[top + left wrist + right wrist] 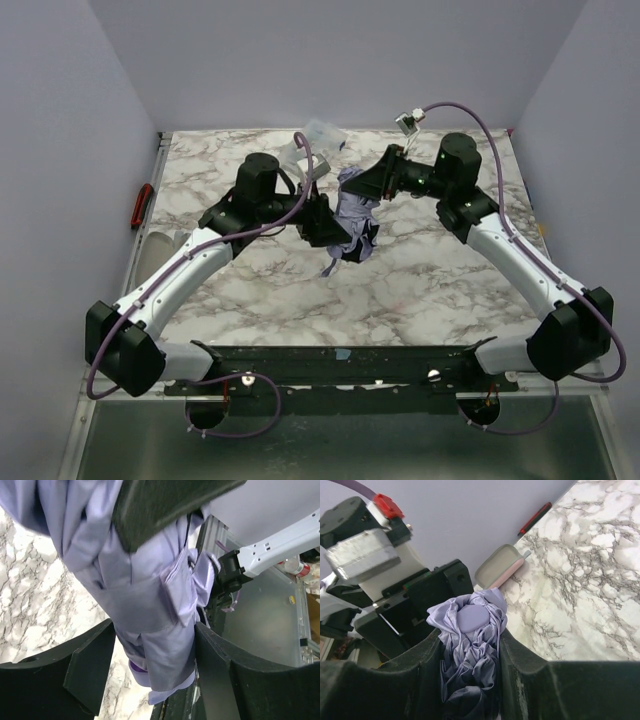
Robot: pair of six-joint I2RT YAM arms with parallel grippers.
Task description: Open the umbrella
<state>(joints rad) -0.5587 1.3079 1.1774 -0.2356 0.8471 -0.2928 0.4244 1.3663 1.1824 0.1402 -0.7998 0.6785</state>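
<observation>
The folded umbrella [354, 222] is a bundle of pale lavender fabric held above the middle of the marble table [420, 290]. My left gripper [328, 232] is part open around its lower part; in the left wrist view the fabric [150, 605] fills the gap between my black fingers [92, 667], with a lavender end poking out below. My right gripper [362, 182] is shut on the upper end; in the right wrist view [470, 647] bunched fabric and a round lavender cap [472, 617] sit between the fingers [520, 670]. The shaft and the handle knob are hidden.
A red-handled tool [141, 205] lies at the table's left edge, with a pale open case [500, 566] near it. A clear plastic object [320, 135] sits at the back. A white connector [408, 122] hangs from the right arm's cable. Grey walls enclose the table.
</observation>
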